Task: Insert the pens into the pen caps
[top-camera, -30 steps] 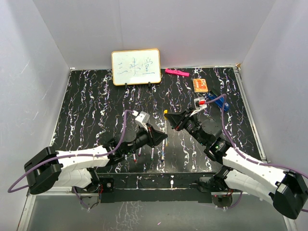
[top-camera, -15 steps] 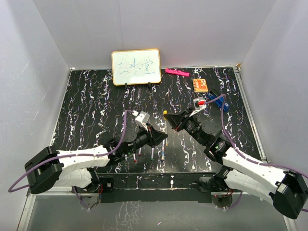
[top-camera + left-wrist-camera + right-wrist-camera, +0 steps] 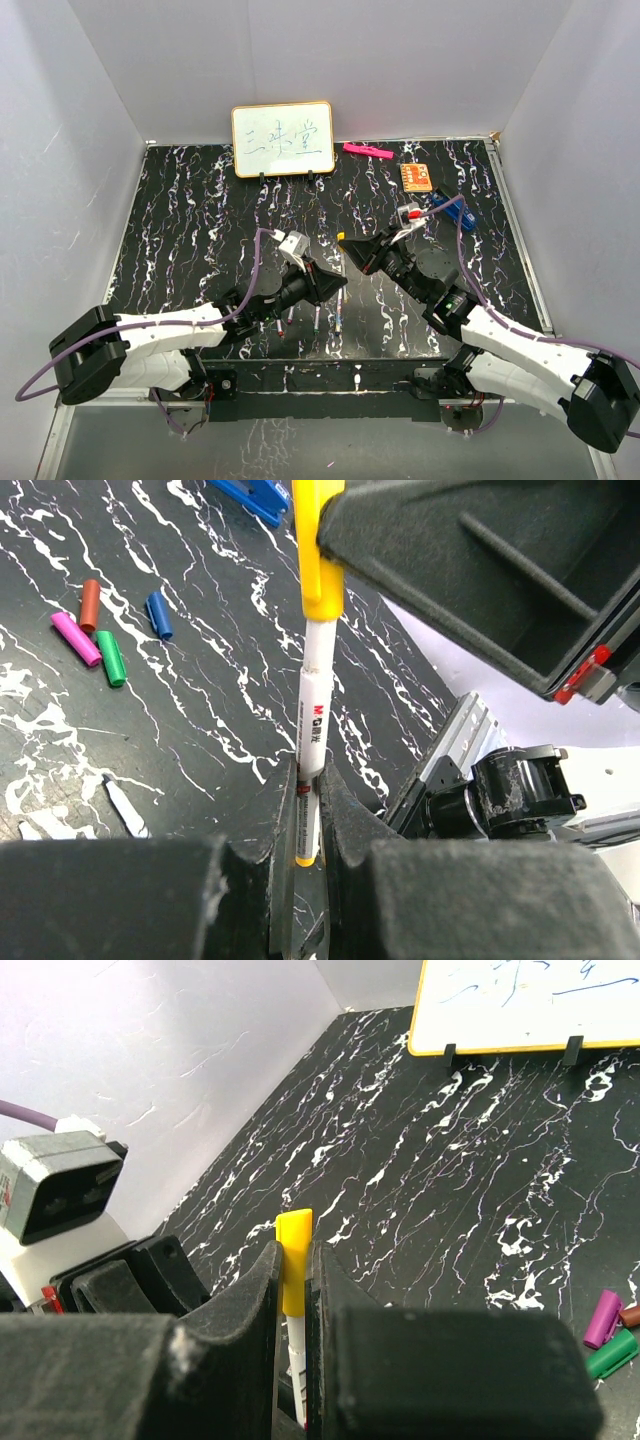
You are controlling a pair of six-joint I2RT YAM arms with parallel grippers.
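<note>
My left gripper (image 3: 312, 780) is shut on a white pen (image 3: 312, 720) with a yellow end, held upright. The pen's far end sits inside a yellow pen cap (image 3: 318, 570). My right gripper (image 3: 295, 1270) is shut on that yellow cap (image 3: 294, 1260), and the white barrel (image 3: 297, 1360) shows below it. From above, the two grippers (image 3: 335, 283) (image 3: 350, 245) meet over the table's middle. Magenta (image 3: 76, 638), red-brown (image 3: 89, 603), green (image 3: 110, 658) and blue (image 3: 158, 614) caps lie loose together. Other pens (image 3: 318, 318) lie near the front edge.
A small whiteboard (image 3: 283, 139) stands at the back. A thick pink marker (image 3: 366, 150) and an orange card (image 3: 417, 177) lie at the back right. A blue clip-like object (image 3: 452, 212) lies right of the arms.
My right gripper with the yellow cap has shifted slightly left towards the left gripper. The left arm has barely moved.
</note>
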